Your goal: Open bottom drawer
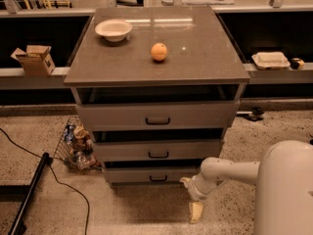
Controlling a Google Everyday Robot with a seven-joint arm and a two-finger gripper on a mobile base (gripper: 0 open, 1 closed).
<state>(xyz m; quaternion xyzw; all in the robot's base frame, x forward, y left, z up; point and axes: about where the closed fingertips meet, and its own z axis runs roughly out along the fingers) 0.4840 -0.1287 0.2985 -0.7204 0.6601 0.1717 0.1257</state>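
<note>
The bottom drawer point(132, 175) is the lowest and narrowest grey front of the cabinet, with a small black handle point(158, 178) at its centre. It looks pulled out a little, with a dark gap above it. My gripper point(192, 199) hangs at the end of the white arm, low near the floor, in front of the drawer's right end and right of the handle. One pale finger point(195, 211) points down toward the floor.
The grey cabinet top point(195, 58) carries a white bowl point(113, 30) and an orange point(158, 51). A wire basket of items point(76, 143) stands left of the cabinet. A black cable and pole point(29, 195) lie on the floor at left. A cardboard box point(34, 58) sits on the left ledge.
</note>
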